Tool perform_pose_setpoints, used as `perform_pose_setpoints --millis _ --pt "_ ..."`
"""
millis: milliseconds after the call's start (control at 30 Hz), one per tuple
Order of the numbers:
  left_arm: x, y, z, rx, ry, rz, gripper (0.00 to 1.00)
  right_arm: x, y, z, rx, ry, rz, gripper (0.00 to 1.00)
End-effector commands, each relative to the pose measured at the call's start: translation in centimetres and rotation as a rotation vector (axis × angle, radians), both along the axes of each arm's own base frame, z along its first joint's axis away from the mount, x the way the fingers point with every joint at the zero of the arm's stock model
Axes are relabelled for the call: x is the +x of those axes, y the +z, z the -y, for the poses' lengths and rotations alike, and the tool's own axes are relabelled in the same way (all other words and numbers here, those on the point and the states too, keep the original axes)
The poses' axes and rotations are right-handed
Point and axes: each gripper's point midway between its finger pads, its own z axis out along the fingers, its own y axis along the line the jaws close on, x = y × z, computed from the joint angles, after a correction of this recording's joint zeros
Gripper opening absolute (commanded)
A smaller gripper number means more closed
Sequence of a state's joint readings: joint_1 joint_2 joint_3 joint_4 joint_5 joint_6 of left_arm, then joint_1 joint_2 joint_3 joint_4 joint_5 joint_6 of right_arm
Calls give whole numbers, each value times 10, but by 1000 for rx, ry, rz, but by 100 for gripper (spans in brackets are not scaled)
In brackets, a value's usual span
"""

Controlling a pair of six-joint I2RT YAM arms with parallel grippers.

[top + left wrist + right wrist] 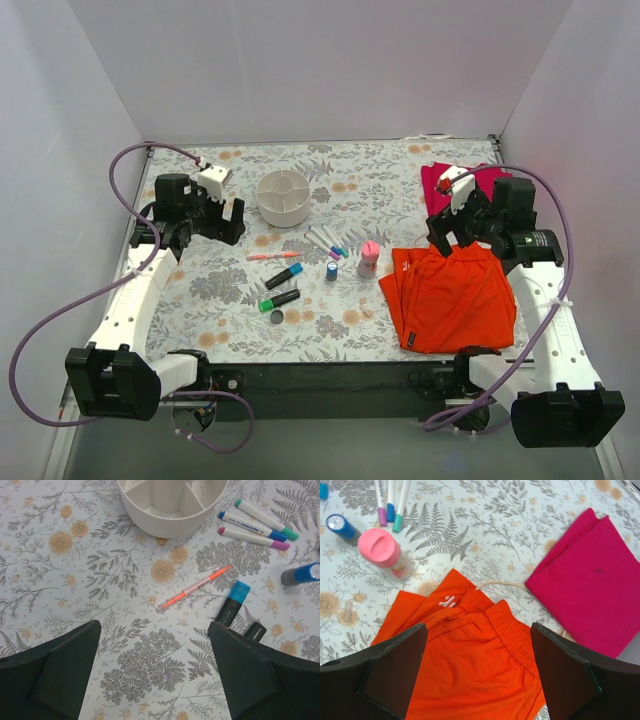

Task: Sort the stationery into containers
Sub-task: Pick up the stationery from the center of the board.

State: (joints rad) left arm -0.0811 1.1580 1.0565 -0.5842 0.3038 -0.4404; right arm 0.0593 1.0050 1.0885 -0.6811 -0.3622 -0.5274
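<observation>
My left pincer [154, 647] hung released above the floral-patterned desk [50, 580], where a slim orange-pink pen [192, 587] lay near the round off-white divided bowl [170, 522]. My right pincer [479, 640], likewise released, hovered over a folded orange cloth [480, 680].

It was a robotics lab test cell: plain white panels [300, 60] walled in a floral-covered table [390, 175] ahead of and to both sides of the left arm [130, 300] and right arm [550, 300], bolted at its edge, trailing purple cables [150, 146]
</observation>
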Motion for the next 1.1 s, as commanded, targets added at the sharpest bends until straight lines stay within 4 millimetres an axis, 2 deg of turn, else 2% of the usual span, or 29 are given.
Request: perform_pose_setpoints --millis 0,133,200,267,400,433,500,533,733,1067 --pt "-22 -18 10 61 -170 -36 91 -10 -12 -25 16 198 -5 92" --pt "-34 -25 22 53 -243 -39 91 -20 -21 -49 14 305 -27 89" --pt "-38 -27 28 42 -263 -52 91 -31 -27 -68 -17 403 -21 88" --pt "-38 -27 30 28 -258 -60 90 -44 -37 -85 -47 495 -19 88" --pt "-35 -29 35 -9 -220 -93 88 -50 -52 -101 -41 595 -38 91" --pt "-34 -29 35 -15 -210 -102 87 -48 -59 -104 -38 613 -65 92" --pt "-32 -31 35 -30 -183 -127 86 -45 -61 -111 -18 645 -79 95" --pt "-32 -30 35 -32 -179 -129 86 -40 -68 -115 -15 651 -97 98" --pt "-34 -33 29 -3 -161 -134 86 -17 -78 -132 20 686 -158 98" --pt "-39 -39 23 17 -135 -141 86 2 -85 -146 50 721 -200 98"
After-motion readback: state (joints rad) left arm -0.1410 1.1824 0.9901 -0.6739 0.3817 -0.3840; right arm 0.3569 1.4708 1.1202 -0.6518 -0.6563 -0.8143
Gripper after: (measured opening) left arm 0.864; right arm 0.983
